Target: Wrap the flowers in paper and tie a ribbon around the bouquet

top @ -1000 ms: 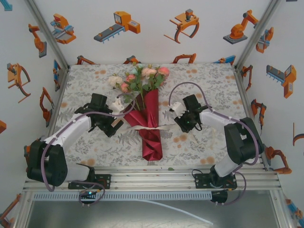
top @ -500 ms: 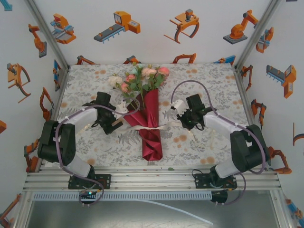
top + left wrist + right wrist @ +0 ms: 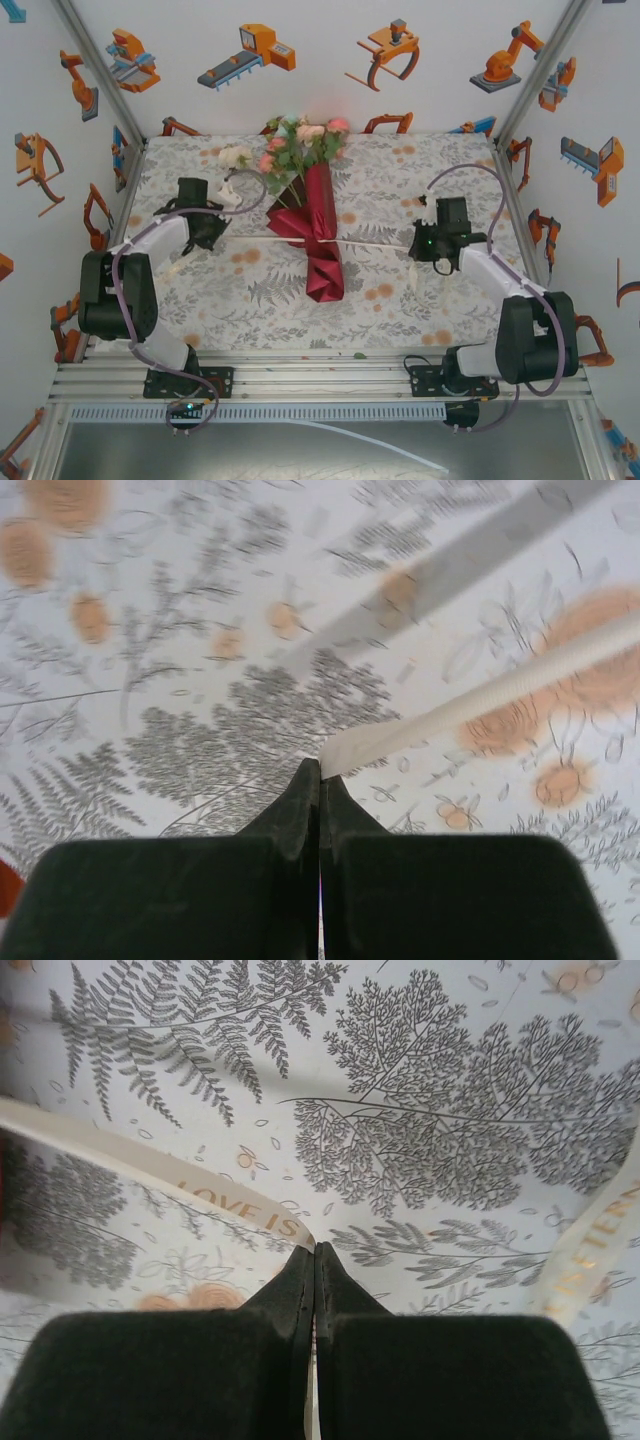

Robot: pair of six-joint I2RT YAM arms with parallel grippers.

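Ribbon (image 3: 370,242): thin, cream, printed with gold lettering; it runs straight and tight from 9 o'clock to 3 o'clock across the pinched waist of the bouquet (image 3: 318,215) at the middle of the table. Whether it is knotted there cannot be told. Judged soft, light and floppy, and likely to slip through a loose pinch, so it is best taken flat and close to its ends, as now. Left claw (image 3: 218,237): at 9 o'clock of the bouquet, clenched on one end of the ribbon; the wrist view shows the fingers (image 3: 300,800) pressed together with the ribbon (image 3: 480,695) leaving them towards 2 o'clock. Right claw (image 3: 416,246): at 3 o'clock, clenched on the other end (image 3: 150,1165), with a loose tail hanging towards the front of the table. Flowers (image 3: 300,145): pink, peach and white roses at the 12 o'clock end; judged fragile and not to be squeezed. Paper (image 3: 322,275): a dark red cone, its twisted tail pointing to 6 o'clock; judged light and easy to crease or tear, so a hard tug on the ribbon could drag or crush it. Holder: the paper cone alone, with the stems inside it and the blooms spilling from its mouth. Ground: a fern-and-flower tablecloth (image 3: 420,170).
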